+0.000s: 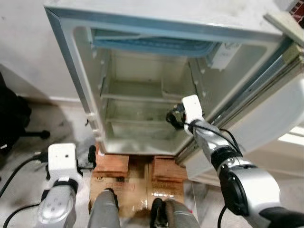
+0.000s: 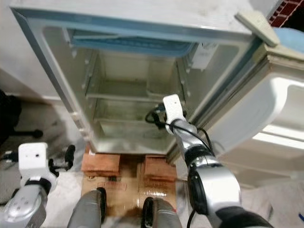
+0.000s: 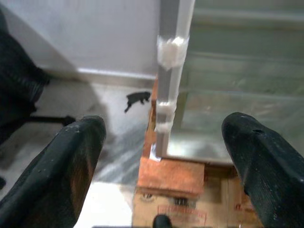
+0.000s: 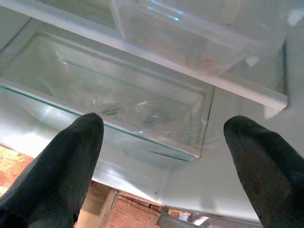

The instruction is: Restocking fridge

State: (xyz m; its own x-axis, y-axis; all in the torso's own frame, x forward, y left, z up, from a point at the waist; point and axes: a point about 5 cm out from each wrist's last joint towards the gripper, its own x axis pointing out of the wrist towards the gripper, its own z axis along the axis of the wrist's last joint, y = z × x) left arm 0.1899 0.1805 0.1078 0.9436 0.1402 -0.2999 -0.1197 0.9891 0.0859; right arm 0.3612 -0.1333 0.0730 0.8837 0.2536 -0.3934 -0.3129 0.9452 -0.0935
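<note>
1. Left eye view: shows an open fridge [image 1: 142, 95] standing on bricks [image 1: 114, 164] over cardboard [image 1: 137, 190], door [image 1: 266, 118] swung to the right. Holds glass shelves [image 1: 137, 97] and a blue-edged flap [image 1: 152, 45] at the top of the compartment. Right end effector [image 1: 172, 115] reaching into the fridge mouth at the lower shelf level, near the right wall; finger spread not readable from here. Left end effector [image 1: 91, 156] held low, in front of the fridge's left bottom corner, beside the bricks. Black chair base [image 1: 28, 133] on the floor at far left.

2. Right eye view: same scene. Right arm [image 2: 204, 175] stretched forward from lower right, white wrist block [image 2: 173, 108] just inside the fridge opening. Left arm [image 2: 33, 190] low at lower left, well apart from the right.

3. Left wrist view: left end effector [image 3: 168, 171] wide open, holding nothing, both black fingers [image 3: 76, 156] spread far apart. Between them, the fridge's left front edge [image 3: 168, 71], the brick beneath it and cardboard below. Dark mark [image 3: 137, 99] on the floor beside the fridge.

4. Right wrist view: right end effector [image 4: 161, 161] wide open and empty, fingers [image 4: 71, 156] spread. Beyond them, a glass shelf [image 4: 118, 104] with open, empty space under it, and a clear bin [image 4: 199, 33] on the level above. Brick visible under the fridge floor.
</note>
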